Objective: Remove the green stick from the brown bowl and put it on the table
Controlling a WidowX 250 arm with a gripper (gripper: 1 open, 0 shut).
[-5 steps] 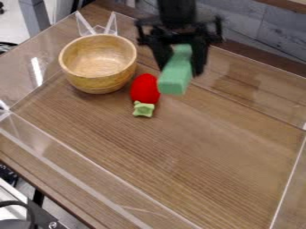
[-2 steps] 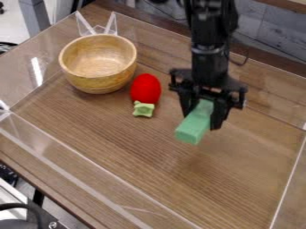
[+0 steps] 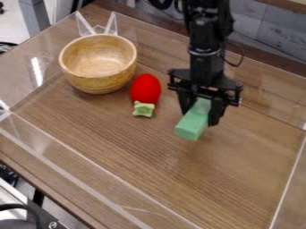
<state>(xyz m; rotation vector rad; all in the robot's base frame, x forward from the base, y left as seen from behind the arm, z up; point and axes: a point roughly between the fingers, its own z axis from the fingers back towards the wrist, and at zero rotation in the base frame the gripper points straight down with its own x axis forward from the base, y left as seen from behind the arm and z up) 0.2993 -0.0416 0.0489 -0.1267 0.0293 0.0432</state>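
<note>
The claw (image 3: 205, 106) points straight down from a black arm (image 3: 206, 40) over the right half of the table (image 3: 131, 170), its dark fingers (image 3: 223, 100) closed narrowly on the upper end of the green stick (image 3: 196, 120). The stick hangs tilted, its top pinched between the fingers and its lower end angled toward the near left, low over the wood; whether that lower end touches the tabletop cannot be told from this view. A faint shadow lies on the wood just below it. The stick is well clear of the bowl (image 3: 98, 62), which sits empty near the far left corner, upright, its pale inner wall and thick rim in plain sight. Between bowl and stick, just beside the bowl's right edge, stands a red rounded piece (image 3: 145, 88), and touching its near side lies a tiny pale-green lumpy piece (image 3: 143, 109). Neither of these touches the stick or the claw. Low clear plastic walls (image 3: 24, 134) border the brown wood-grain surface, one running along the near left edge and another along the right. Behind the table a grey plank wall (image 3: 269, 31) fills the far right background.
</note>
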